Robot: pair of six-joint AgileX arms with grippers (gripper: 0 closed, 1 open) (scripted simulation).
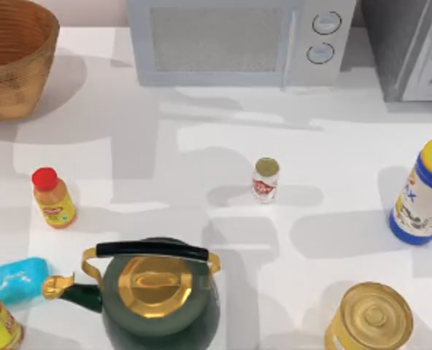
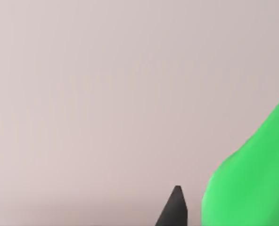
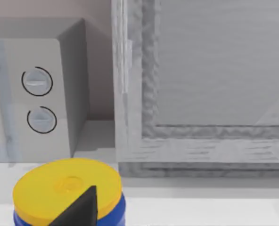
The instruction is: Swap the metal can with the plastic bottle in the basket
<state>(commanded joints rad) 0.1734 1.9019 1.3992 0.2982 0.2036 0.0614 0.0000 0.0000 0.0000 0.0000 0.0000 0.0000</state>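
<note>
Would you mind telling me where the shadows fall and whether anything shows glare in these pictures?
Top view: soft grey shadows lie on the white table, some to the left and some to the right of things, as beside the small can and the basket; the kettle lid and the large gold-lidded can carry bright highlights. Left wrist view: flat, evenly lit wall. Right wrist view: a shadow lies under the microwave.

A white table [image 1: 201,138] meets a pale pinkish-beige wall [image 2: 106,94], crossed by soft shadows.
</note>
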